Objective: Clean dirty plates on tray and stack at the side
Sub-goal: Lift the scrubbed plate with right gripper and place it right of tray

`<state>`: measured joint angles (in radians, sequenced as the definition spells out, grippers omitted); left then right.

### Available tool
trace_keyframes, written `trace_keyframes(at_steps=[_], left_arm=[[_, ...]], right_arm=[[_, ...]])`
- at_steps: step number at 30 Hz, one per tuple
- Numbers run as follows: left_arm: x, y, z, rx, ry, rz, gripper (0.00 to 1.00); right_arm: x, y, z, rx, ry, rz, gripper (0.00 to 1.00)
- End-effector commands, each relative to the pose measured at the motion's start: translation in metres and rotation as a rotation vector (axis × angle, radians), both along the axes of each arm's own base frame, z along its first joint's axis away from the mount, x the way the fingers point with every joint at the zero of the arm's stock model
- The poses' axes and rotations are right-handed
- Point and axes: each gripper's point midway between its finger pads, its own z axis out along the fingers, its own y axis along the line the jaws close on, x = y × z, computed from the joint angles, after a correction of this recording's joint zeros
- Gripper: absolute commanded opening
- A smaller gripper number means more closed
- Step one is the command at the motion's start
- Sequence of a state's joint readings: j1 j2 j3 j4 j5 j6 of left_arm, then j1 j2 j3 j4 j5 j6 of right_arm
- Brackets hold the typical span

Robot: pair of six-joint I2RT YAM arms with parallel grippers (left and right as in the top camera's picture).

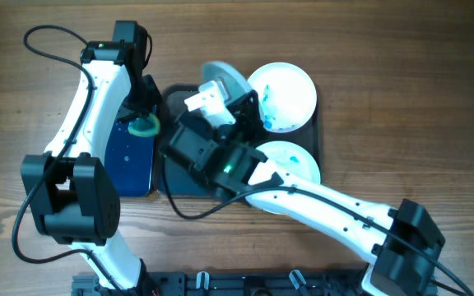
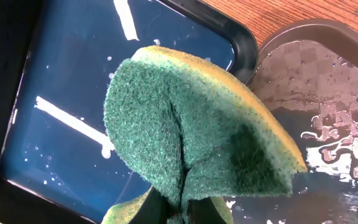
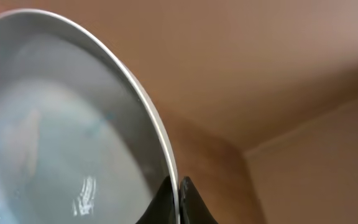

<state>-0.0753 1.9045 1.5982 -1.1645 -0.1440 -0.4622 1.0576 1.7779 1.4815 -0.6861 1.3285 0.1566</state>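
The left gripper point(image 2: 176, 210) is clamped on a folded green-and-yellow scouring sponge point(image 2: 191, 124), which hangs over a shallow blue tray of water point(image 1: 135, 168). Just beside it, the right gripper point(image 3: 178, 200) pinches the rim of a tilted white round plate point(image 3: 61, 130), raised over the black rectangular tray point(image 1: 317, 131). Farther right on that tray lie a blue-stained white plate point(image 1: 286, 94) and another white plate point(image 1: 296, 161).

A brown wood-grain table point(image 1: 401, 82) under even light; beige walls point(image 3: 278, 56) meet at a corner
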Motion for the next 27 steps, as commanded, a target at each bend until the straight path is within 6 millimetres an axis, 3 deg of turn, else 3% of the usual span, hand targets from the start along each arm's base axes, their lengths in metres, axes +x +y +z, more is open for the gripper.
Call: trace_keyframes(at_steps=[1,8,10,12,15,17,18,20,22,24,27], left_arm=[[0.006,0.000,0.015,-0.015,-0.051,0.021,0.04],[0.006,0.000,0.015,-0.015,-0.051,0.021,0.04],[0.006,0.000,0.015,-0.015,-0.051,0.021,0.04],[0.006,0.000,0.014,-0.018,-0.049,0.021,0.04],[0.004,-0.001,0.014,-0.018,-0.042,0.021,0.04],[0.004,-0.001,0.014,-0.018,-0.042,0.021,0.04],[0.004,-0.001,0.014,-0.020,-0.042,0.020,0.04],[0.004,-0.004,0.014,-0.041,-0.041,0.018,0.04],[0.004,-0.010,0.013,-0.071,-0.039,0.012,0.04],[0.003,-0.020,0.013,-0.127,-0.033,-0.006,0.04],[0.002,-0.043,0.013,-0.209,-0.026,-0.102,0.04]], right_arm=[[-0.014,0.000,0.042,-0.112,-0.117,-0.040,0.04],[-0.013,0.012,0.040,-0.079,-0.099,0.004,0.04],[-0.009,0.029,0.020,-0.043,0.002,0.112,0.04],[-0.008,0.041,-0.013,0.038,0.157,0.218,0.04],[-0.013,0.042,-0.073,0.297,0.485,0.268,0.04],[-0.020,0.047,-0.100,0.483,0.716,0.317,0.04],[-0.023,0.052,-0.104,0.583,0.811,0.358,0.04],[-0.019,0.048,-0.094,0.765,0.917,0.419,0.05],[-0.008,0.029,-0.063,0.977,0.960,0.483,0.04],[0.009,-0.006,-0.040,1.117,0.920,0.428,0.04],[0.026,-0.102,-0.025,1.264,0.808,0.148,0.04]])
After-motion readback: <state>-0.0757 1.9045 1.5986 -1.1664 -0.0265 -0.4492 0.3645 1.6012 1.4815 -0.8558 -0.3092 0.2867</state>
